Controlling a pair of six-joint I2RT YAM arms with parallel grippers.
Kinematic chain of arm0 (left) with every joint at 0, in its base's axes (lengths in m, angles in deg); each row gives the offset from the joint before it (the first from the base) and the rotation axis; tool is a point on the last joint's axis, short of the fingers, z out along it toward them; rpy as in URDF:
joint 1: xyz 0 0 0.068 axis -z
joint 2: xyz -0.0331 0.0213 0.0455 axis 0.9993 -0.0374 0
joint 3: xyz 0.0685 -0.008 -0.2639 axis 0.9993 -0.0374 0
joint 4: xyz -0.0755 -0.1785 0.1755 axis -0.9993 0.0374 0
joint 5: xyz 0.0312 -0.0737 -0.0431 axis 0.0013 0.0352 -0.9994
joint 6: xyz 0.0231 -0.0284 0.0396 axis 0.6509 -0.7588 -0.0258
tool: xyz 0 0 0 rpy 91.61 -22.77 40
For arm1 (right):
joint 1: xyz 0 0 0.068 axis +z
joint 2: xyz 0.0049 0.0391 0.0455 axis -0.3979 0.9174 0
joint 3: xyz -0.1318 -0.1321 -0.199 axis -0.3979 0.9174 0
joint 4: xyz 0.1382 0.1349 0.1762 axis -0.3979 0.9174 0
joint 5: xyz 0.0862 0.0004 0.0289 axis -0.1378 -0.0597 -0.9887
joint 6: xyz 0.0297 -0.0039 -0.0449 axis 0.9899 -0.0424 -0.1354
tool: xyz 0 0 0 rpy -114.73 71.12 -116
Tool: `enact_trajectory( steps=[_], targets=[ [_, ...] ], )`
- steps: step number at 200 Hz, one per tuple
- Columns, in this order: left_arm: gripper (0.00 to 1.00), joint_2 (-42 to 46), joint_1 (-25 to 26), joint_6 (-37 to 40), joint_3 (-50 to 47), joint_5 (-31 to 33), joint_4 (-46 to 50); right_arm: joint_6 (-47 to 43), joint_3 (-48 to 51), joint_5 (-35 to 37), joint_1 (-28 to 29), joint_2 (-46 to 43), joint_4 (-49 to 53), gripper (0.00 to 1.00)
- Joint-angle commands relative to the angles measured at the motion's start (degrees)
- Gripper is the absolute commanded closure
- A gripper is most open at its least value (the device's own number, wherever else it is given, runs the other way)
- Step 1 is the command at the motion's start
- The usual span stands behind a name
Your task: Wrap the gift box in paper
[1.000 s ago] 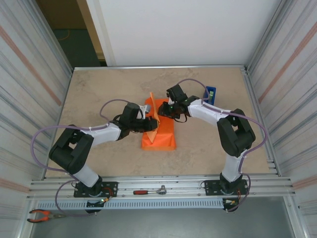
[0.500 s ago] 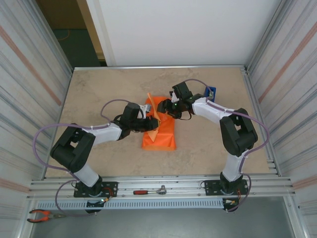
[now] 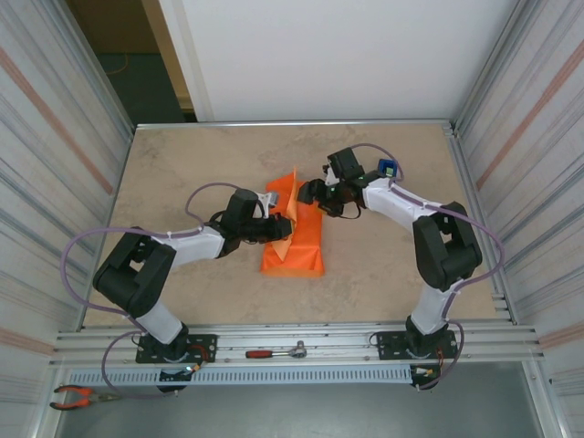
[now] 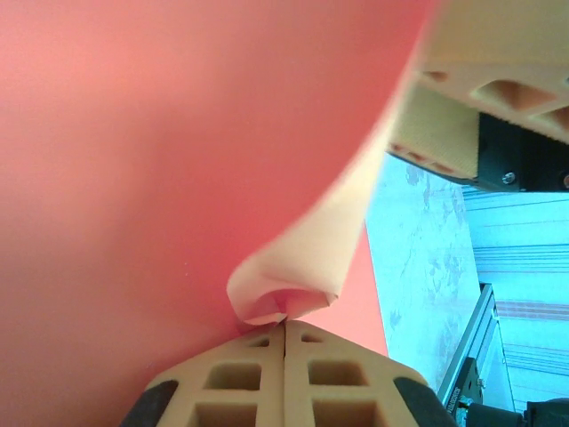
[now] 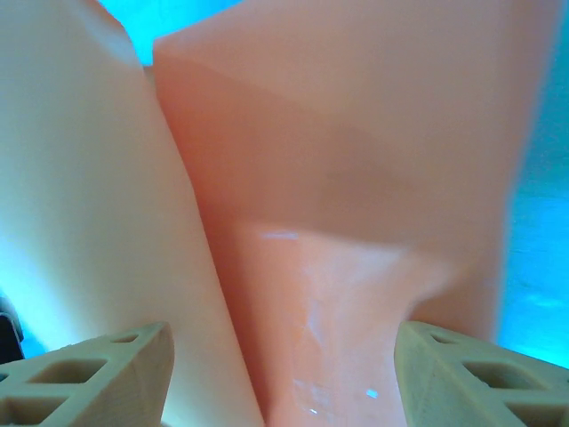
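The gift box point(image 3: 297, 254) lies mid-table under the orange paper point(image 3: 290, 196), one flap of which stands up at its far end. My left gripper point(image 3: 276, 228) is at the box's left side. In the left wrist view it point(image 4: 284, 322) is shut on a curled edge of the paper point(image 4: 133, 178). My right gripper point(image 3: 308, 193) hovers by the raised flap, open. In the right wrist view its fingers point(image 5: 107, 374) stand wide apart, and the paper point(image 5: 356, 222) rises between them without being gripped.
A blue tape dispenser point(image 3: 389, 169) sits at the back right, behind the right arm. A ratchet tool point(image 3: 278, 351) lies on the front rail and pliers point(image 3: 78, 395) at the bottom left. Corrugated walls close both sides.
The right gripper has opened wider and drawn back toward the right. The flap now stands higher. The left gripper keeps its pinch.
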Motion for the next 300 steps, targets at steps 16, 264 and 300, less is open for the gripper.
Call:
enact_trajectory(
  steps=[16,264,300],
  targets=[
    [1.0,-1.4,0.5,1.1,0.7,0.7,8.7,0.0,2.9,0.4,-4.4,-5.7,0.2,0.33],
    [1.0,-1.1,0.4,4.7,10.7,-0.7,21.2,3.1,9.8,-0.9,1.9,-3.3,-9.8,0.82],
    [1.0,1.5,-1.7,5.5,13.8,-2.5,25.0,3.0,11.0,0.1,2.4,-2.0,-9.2,0.87]
  ],
)
